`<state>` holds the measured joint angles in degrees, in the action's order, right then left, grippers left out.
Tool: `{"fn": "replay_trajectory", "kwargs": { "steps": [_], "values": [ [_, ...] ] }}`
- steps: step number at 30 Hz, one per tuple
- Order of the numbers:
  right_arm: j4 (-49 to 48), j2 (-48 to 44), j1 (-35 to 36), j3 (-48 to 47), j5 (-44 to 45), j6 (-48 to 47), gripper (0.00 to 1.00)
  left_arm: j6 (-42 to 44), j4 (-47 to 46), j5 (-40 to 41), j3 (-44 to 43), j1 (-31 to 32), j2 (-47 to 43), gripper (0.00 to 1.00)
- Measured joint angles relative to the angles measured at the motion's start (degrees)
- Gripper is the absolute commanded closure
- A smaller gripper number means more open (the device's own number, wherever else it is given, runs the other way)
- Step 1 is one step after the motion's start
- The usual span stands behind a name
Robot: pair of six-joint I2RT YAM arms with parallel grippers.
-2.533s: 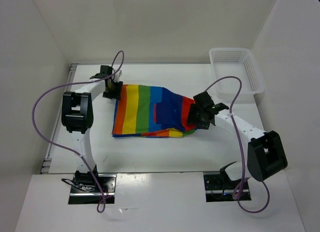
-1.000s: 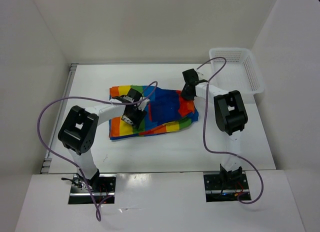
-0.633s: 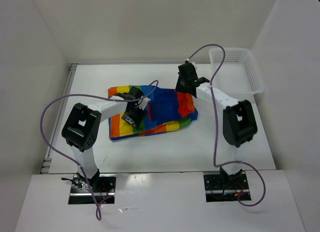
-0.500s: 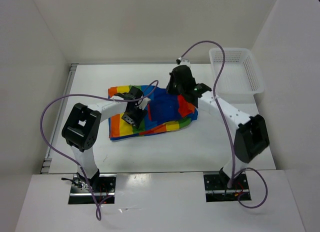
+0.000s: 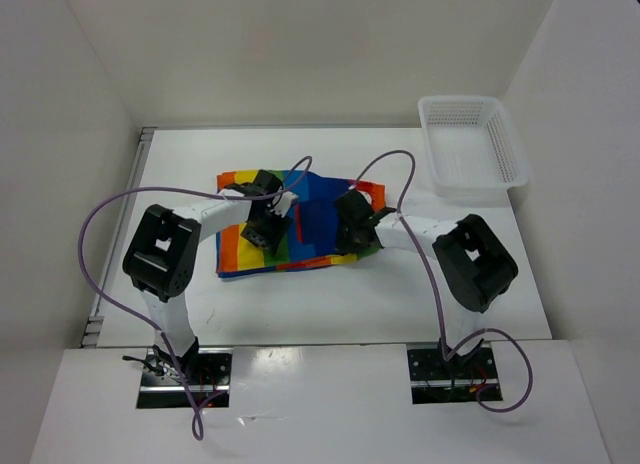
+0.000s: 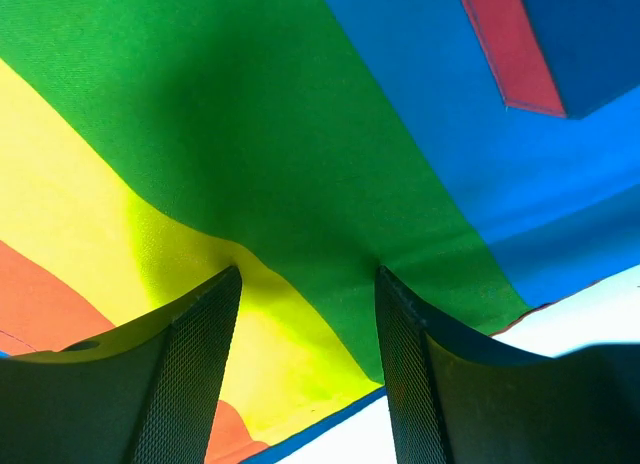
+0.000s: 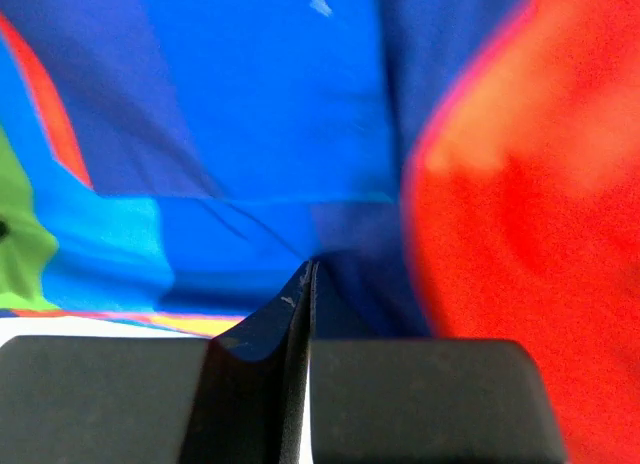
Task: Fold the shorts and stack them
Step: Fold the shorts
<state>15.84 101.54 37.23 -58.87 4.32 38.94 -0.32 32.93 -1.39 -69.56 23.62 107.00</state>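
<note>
The shorts (image 5: 300,224) lie flattened on the worktop (image 5: 420,294), well apart from the white mesh basket (image 5: 505,149), out to its left and nearer to the arm bases than it is. The stripes run across them, with the dark blue and red patches on the half toward the basket.

I have the left end effector (image 6: 305,284) on the half of the cloth away from the basket. It is spread wide, and both fingers (image 6: 190,364) are planted on the green and yellow stripes. I judge this to be an anchor that keeps the lower layer from sliding while the other side is worked.

The right end effector (image 7: 305,274) sits on the edge of the shorts facing the arm bases. Its fingers are pressed together, with the tips down against the blue cloth beside the red panel. I cannot tell whether a thin fold is caught between them.

That edge looks uneven, so I judge the fold to be in progress, with stacking not yet begun.
</note>
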Motion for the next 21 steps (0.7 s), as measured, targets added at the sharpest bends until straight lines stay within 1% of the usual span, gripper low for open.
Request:
{"fn": "replay_trajectory", "kwargs": {
  "steps": [6, 12, 15, 18, 21],
  "values": [
    [0.76, -5.46, 0.00, 6.05, 2.49, 5.35, 1.00, -0.07, -0.09, -0.63, 0.00, -0.90, 0.07, 0.35],
    [4.07, -11.72, -1.25, 8.07, 6.58, 8.22, 1.00, -0.04, -0.35, -0.81, 0.04, -1.79, 0.07, 0.35],
    [4.50, -13.38, -5.62, 9.31, 7.56, 8.26, 1.00, -0.04, -0.35, -0.79, 0.07, -1.79, 0.04, 0.35],
    [4.31, -13.44, -11.50, 10.80, 7.21, 7.65, 1.00, -0.04, -0.35, -0.79, 0.07, -1.79, 0.04, 0.35],
    [3.78, -13.86, -14.47, 10.91, 5.92, 7.04, 1.00, -0.04, -0.35, -0.83, 0.07, -1.79, 0.04, 0.35]
  ]
}}
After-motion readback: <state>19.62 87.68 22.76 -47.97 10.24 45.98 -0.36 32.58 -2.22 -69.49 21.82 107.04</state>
